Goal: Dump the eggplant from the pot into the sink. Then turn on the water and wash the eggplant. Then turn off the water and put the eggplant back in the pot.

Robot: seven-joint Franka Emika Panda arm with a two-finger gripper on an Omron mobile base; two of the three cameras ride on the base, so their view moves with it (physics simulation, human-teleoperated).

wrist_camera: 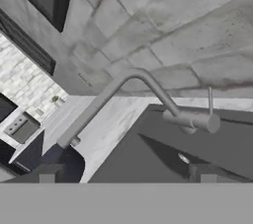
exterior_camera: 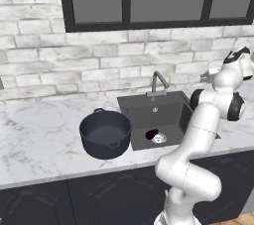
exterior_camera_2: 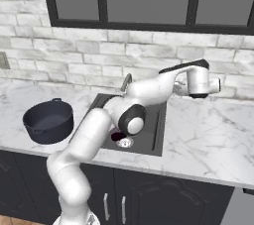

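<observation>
The eggplant (exterior_camera: 151, 134) lies small and dark maroon on the floor of the sink (exterior_camera: 149, 107), right beside the round silver drain (exterior_camera: 159, 139); it also shows from the right side (exterior_camera_2: 117, 136). The pot (exterior_camera: 105, 132) stands upright on the counter just left of the basin and looks to have nothing in it. The curved grey faucet (exterior_camera: 158, 83) rises at the sink's back rim, and I see no stream from it. My gripper (exterior_camera: 205, 76) hangs open above the sink's right side, well over the counter, facing the faucet (wrist_camera: 148, 87). Its fingertips (wrist_camera: 47, 176) stand wide apart with nothing between them.
A white brick wall and a dark-framed window stand behind the counter. The marble counter (exterior_camera_2: 208, 135) stretches to both sides of the sink. My own arm arches over the basin's right half. A thin faucet lever (wrist_camera: 210, 102) sticks up from the faucet base.
</observation>
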